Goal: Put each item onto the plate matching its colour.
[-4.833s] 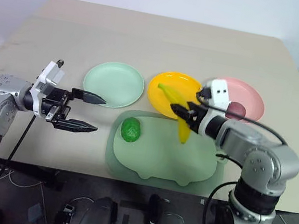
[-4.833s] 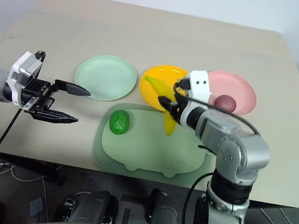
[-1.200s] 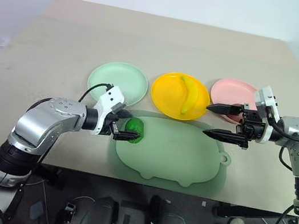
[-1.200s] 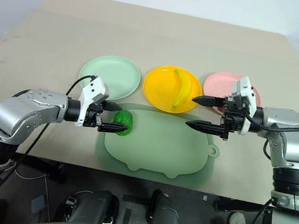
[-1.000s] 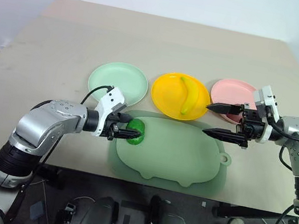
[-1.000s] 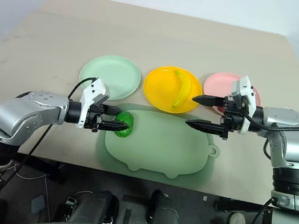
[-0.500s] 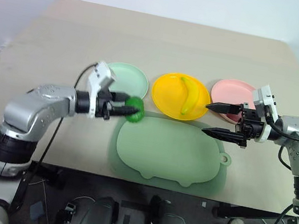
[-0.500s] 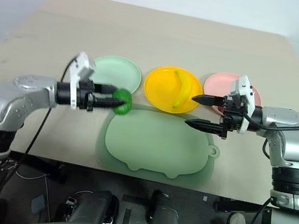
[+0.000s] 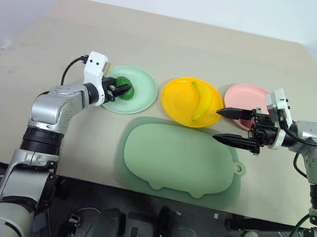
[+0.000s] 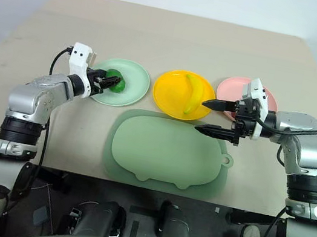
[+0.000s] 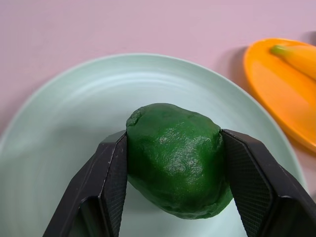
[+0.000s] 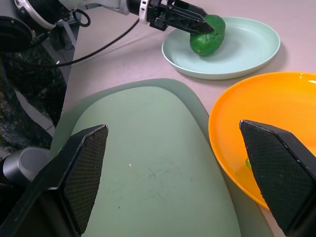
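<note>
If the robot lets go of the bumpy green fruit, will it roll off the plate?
Probably not far: the green fruit is egg-shaped, so it may wobble. The mint plate has a raised rim that should stop it. Its bumpy skin likely grips.

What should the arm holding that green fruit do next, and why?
Probably finish opening the left pincer and let go. It is opening around the green fruit, which already sits over the mint green plate, its matching colour. The banana lies on the yellow plate.
</note>
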### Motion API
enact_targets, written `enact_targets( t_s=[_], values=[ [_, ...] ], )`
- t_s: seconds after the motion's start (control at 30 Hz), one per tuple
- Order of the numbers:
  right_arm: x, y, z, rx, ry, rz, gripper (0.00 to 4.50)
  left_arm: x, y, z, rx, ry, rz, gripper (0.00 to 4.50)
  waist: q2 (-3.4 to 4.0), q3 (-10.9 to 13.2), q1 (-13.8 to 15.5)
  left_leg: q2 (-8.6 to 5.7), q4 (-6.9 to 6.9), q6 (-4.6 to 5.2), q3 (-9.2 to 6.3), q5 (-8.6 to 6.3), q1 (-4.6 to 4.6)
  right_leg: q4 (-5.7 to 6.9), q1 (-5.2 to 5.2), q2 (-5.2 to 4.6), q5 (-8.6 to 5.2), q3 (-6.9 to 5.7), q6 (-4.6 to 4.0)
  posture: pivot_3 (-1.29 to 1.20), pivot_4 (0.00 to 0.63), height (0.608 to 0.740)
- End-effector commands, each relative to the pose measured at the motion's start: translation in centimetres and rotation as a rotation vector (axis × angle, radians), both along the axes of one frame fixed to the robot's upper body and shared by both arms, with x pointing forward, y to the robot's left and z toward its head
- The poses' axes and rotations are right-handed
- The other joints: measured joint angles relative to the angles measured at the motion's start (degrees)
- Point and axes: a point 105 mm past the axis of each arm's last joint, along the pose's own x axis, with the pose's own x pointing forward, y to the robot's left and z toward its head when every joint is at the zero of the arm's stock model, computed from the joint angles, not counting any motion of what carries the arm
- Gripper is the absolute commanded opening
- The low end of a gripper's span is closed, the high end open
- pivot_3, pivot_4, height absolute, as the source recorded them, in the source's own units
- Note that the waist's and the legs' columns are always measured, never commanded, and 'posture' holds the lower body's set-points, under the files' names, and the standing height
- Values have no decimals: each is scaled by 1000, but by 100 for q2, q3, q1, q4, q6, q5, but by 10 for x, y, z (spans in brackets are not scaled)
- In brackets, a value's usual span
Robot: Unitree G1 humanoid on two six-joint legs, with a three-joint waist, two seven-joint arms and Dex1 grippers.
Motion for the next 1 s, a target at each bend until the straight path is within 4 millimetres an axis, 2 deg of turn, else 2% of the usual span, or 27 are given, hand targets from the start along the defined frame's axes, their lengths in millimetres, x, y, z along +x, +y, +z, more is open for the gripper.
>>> enact_targets(
  t_s=[0.03,0.13,0.2,0.27,0.33,0.43,0.57,0.6,0.67,0.73,0.77,0.83,0.9,1.0],
  values=[
    [-1,-1,12,3,-47,1,4500,2,-2,12,61,-72,1,3539,0,0,0,0,0,0,1,0,1,0,0,0,0,1,0,0,150,740],
    [-1,-1,12,0,-51,-3,4500,5,6,20,62,-105,29,4459,0,0,-1,0,0,0,1,0,1,0,0,0,0,0,0,0,150,740],
    [0,-1,13,5,-53,-6,4500,6,11,21,100,-124,48,4459,0,0,-1,0,0,0,2,0,1,0,0,0,0,0,0,0,150,740],
    [0,-1,12,6,-52,-10,4500,1,3,23,87,-130,-28,4459,0,0,-2,0,0,0,2,0,1,0,0,0,0,0,0,0,150,740],
    [-1,0,11,6,-51,-3,4500,-10,-9,35,-33,-126,-138,4459,0,0,1,1,0,0,3,0,1,0,0,0,0,0,0,0,150,740],
    [-2,5,12,17,-51,11,4500,-16,-5,51,33,-190,-178,4459,0,0,-2,2,2,-1,1,0,-1,0,0,-2,0,-1,0,0,150,740],
    [-2,14,13,32,-51,29,4500,-40,-6,82,-15,-250,-353,4459,0,0,-20,4,-1,-2,2,1,1,1,-1,2,0,-1,-1,0,150,740],
    [-1,17,13,38,-46,36,4500,-50,-7,88,-42,-250,-423,4459,0,0,-22,5,-1,-2,3,1,1,0,-1,2,0,-1,-1,0,150,740],
    [-2,22,13,35,-53,62,4500,-83,-14,94,-97,-206,-619,4459,1,0,-31,7,-1,-2,3,1,0,1,-3,4,0,-1,-1,0,150,740],
    [-1,28,14,42,-58,74,4500,-108,-13,89,-88,-139,-747,4459,2,1,-40,9,-3,-3,2,1,0,0,-5,3,-1,1,0,0,150,740],
    [-1,29,15,48,-55,84,4500,-122,-13,82,-57,-100,-818,4459,2,1,-48,9,-3,-3,2,1,0,0,-5,3,-1,1,0,0,150,740],
    [2,32,15,51,-59,93,4500,-145,-13,64,66,-126,-917,4459,7,-1,-62,9,-4,-3,2,1,3,0,-4,3,-1,3,-1,0,150,740],
    [4,34,12,47,-57,97,4500,-150,-10,39,214,-131,-927,4459,7,-1,-50,8,-7,-3,0,1,5,-2,-4,3,-3,4,-2,0,150,740],
    [3,41,11,56,-60,115,4500,-143,-16,19,290,-230,-892,4459,6,-2,36,5,0,0,1,-1,0,-11,-4,1,-3,1,-4,0,150,740]
  ],
)
